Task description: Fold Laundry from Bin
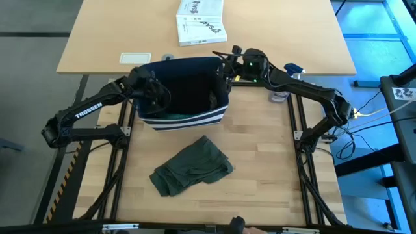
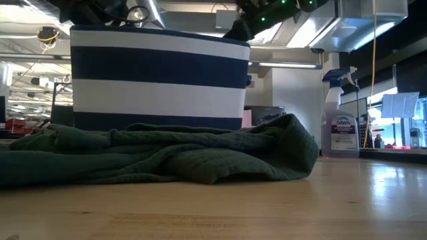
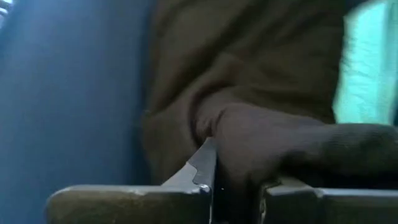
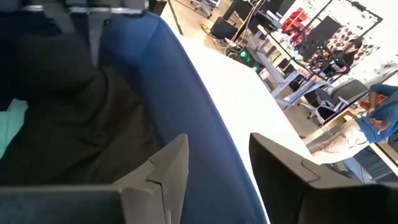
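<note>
The navy bin with white stripes stands at the table's far middle and also shows in the low view. My left gripper reaches into its left side and is shut on a dark garment of the laundry. Beside that garment lies a teal piece. My right gripper is open at the bin's far right corner. One finger stands inside the blue rim and one outside. An olive-green garment lies crumpled on the table in front of the bin. My left gripper pinches a raised fold of the dark garment between its two fingers, slanting down into the bin from the left. The rest of the garment lies slack in the bin, against the blue wall.
A white printed box and a small white card lie on the far tabletop. A spray bottle stands at the right behind the bin. Bare wood lies around the olive-green garment, toward the near edge.
</note>
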Action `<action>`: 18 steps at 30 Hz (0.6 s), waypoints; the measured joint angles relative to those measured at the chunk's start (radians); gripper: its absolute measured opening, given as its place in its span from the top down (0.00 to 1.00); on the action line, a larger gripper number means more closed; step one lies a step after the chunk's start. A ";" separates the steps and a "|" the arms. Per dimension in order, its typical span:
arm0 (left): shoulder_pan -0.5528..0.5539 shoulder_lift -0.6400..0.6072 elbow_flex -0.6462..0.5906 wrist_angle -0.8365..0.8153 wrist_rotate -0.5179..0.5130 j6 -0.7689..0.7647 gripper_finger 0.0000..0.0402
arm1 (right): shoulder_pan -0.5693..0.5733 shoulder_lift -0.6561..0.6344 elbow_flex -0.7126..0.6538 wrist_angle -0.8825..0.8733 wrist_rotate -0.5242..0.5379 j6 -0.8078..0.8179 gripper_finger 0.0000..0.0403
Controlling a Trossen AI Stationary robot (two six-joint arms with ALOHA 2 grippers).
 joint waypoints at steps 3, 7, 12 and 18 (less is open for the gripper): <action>-0.033 0.000 0.000 -0.087 -0.032 -0.003 0.88 | 0.005 0.000 0.000 0.001 0.000 0.001 0.58; -0.065 -0.010 0.001 -0.141 -0.164 -0.023 0.81 | 0.015 0.000 0.000 0.016 0.010 0.000 0.58; -0.094 -0.036 0.036 -0.154 -0.255 -0.004 0.71 | 0.027 0.000 0.000 0.018 0.021 -0.001 0.58; -0.132 -0.062 0.162 -0.225 -0.262 0.002 0.60 | 0.041 0.000 0.000 0.018 0.045 -0.001 0.58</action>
